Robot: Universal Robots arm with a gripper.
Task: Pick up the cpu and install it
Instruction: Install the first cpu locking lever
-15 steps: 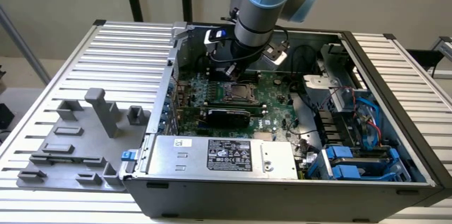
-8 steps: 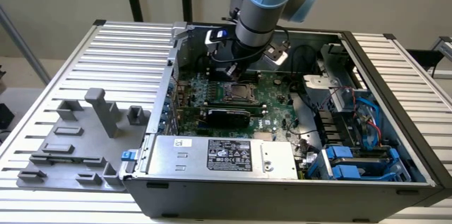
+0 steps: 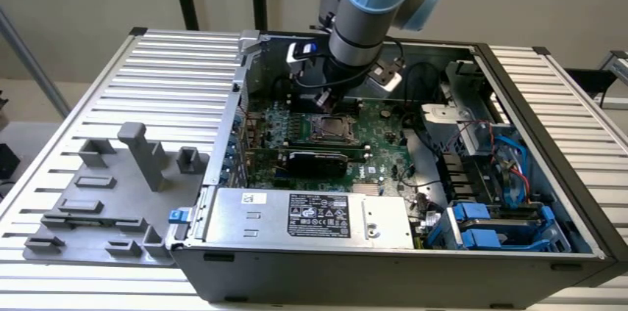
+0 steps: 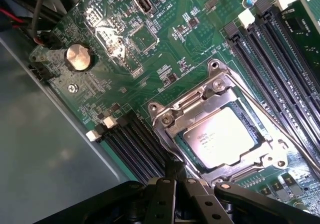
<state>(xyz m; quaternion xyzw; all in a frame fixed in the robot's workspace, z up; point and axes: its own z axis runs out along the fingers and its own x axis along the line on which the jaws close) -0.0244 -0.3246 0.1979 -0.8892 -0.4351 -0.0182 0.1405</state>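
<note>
The cpu (image 4: 220, 135) lies flat inside the metal-framed socket (image 4: 172, 115) on the green motherboard (image 4: 125, 39), silver top up. The gripper (image 4: 175, 176) hangs just beside the socket's edge, fingers pressed together and holding nothing, apart from the chip, within the open computer case (image 3: 393, 274)

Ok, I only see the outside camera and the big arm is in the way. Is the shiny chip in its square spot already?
Observer: Yes. In the wrist view the cpu lies flat, silver top up, inside the metal socket frame.
Operator: What is the hand doing?
Observer: The hand is shut, with its tip right by that frame's edge.
Operator: Anything else shiny down there?
Observer: A round silver coin battery sits on the green board, apart from the frame.
</note>
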